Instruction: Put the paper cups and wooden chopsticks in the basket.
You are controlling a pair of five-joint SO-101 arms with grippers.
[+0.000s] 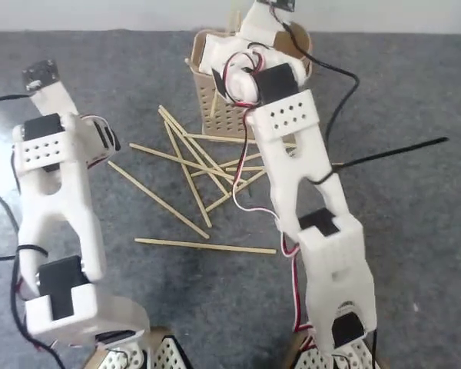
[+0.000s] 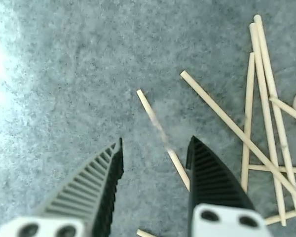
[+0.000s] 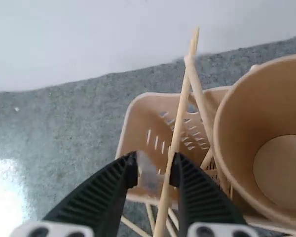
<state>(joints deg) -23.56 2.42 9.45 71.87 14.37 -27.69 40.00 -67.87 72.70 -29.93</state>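
Left gripper (image 2: 156, 139), jaws half open and empty, is held over the tabletop (image 2: 64, 74). A loose chopstick (image 2: 148, 111) is framed between the jaws, its long axis running obliquely toward one jaw. Right gripper (image 3: 154, 158), jaws narrowly parted and apparently empty, is poised over the basket (image 3: 140, 126), with a leaning chopstick (image 3: 185, 98) beside one jaw.

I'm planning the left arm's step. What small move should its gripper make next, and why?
Probably lower the left gripper and close it on the single pale wooden chopstick. Its black ridged fingers stand open above the grey carpet, with that stick lying between them, close to one fingertip and apart from the crossed pile.
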